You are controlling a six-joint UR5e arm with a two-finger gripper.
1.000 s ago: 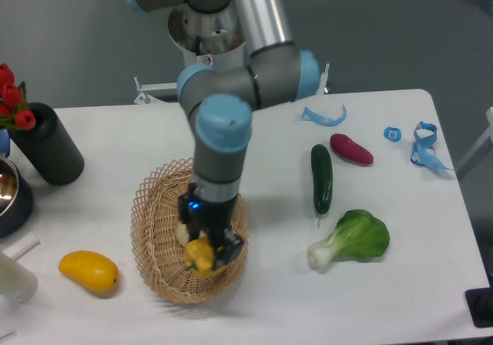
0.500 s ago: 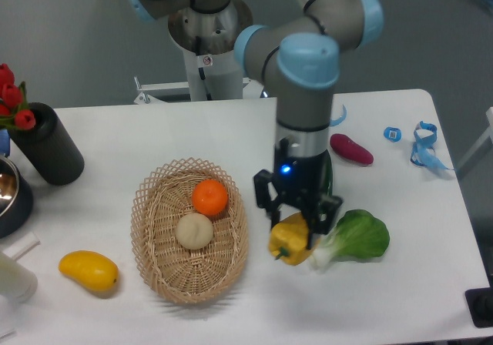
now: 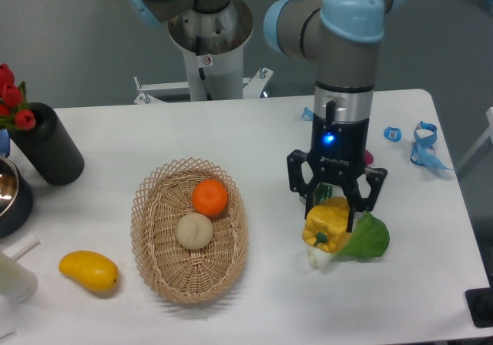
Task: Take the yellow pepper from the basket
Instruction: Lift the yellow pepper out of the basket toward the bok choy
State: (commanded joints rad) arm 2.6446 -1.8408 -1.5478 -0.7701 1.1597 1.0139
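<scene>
The gripper (image 3: 333, 223) pinches the yellow pepper (image 3: 326, 225) between its fingers, carrying it clear of the basket (image 3: 152, 254), which lies well apart at about nine o'clock from the pepper. The pepper hangs high above the table, in the camera's view in front of the leafy green vegetable (image 3: 366, 239) on the white surface (image 3: 254, 141). An orange (image 3: 209, 197) and a pale round fruit (image 3: 194, 230) sit in the basket. The pick looks done, judging by the pepper's place outside the basket; what remains is likely a steady hold or a gentle set-down beside the greens.
</scene>
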